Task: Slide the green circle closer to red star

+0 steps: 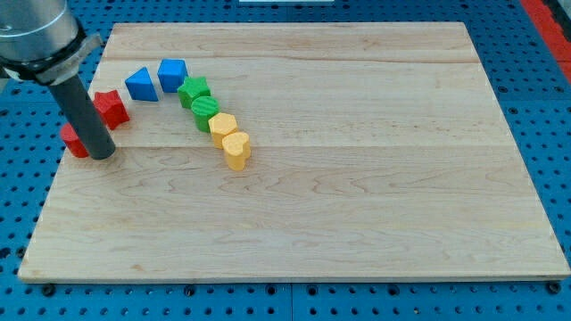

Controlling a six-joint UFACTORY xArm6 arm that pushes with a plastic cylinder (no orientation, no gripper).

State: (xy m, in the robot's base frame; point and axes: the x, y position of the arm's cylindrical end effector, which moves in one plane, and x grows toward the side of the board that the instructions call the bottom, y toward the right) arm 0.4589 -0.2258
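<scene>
While my tip (102, 153), a jawless rod grasping nothing, is resting well left of it, the green circle (204, 111), seemingly light and rigid, is needing a right-side push toward the red star (111, 107).

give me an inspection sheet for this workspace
surface: wooden board, pale planks, lying on a blue pegboard
job's things: green circle mid-row, touching the green star above and a yellow block below; red star near the board's left edge, apart from the circle
clutter: two blue blocks; two yellow blocks; a second red block, partly hidden by the rod
grippers: none; my tip sits just right of that red block, below the red star
cables: nothing seen
surroundings: red strip at the view's top right
</scene>
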